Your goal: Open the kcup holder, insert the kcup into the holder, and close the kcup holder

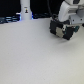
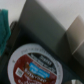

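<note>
In the exterior view the white arm reaches down at the upper right, and its gripper (image 1: 62, 25) sits right on top of the black boxy kcup holder (image 1: 60, 32). The fingers merge with the dark box, so their state is unclear. Up close in the wrist view lies the kcup (image 2: 34, 64), a round pod with a white rim and a dark red top bearing a blue label. It rests in a dark recess beside grey slanted panels (image 2: 42, 22). I cannot make out fingers around the pod.
A white bottle-shaped object (image 1: 25, 10) stands at the back towards the exterior view's left, with a blue glow at its base. The pale table (image 1: 35, 57) spreads across the front. A teal patch (image 2: 4, 27) shows at the wrist view's edge.
</note>
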Controlling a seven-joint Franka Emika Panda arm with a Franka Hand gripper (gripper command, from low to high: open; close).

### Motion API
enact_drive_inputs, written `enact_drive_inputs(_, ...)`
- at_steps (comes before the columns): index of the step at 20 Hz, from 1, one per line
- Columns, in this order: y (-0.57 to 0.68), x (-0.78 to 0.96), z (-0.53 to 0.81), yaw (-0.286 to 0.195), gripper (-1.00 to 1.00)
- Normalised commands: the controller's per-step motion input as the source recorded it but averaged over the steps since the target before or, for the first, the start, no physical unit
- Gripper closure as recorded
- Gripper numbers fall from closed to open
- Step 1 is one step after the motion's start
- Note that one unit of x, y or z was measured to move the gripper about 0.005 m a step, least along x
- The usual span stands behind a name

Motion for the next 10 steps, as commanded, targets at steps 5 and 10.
enact_drive_inputs(5,0.46,-0.57,0.06,0.05,-1.0)
enact_drive_inputs(10,0.4,-0.41,0.1,0.039,-1.0)
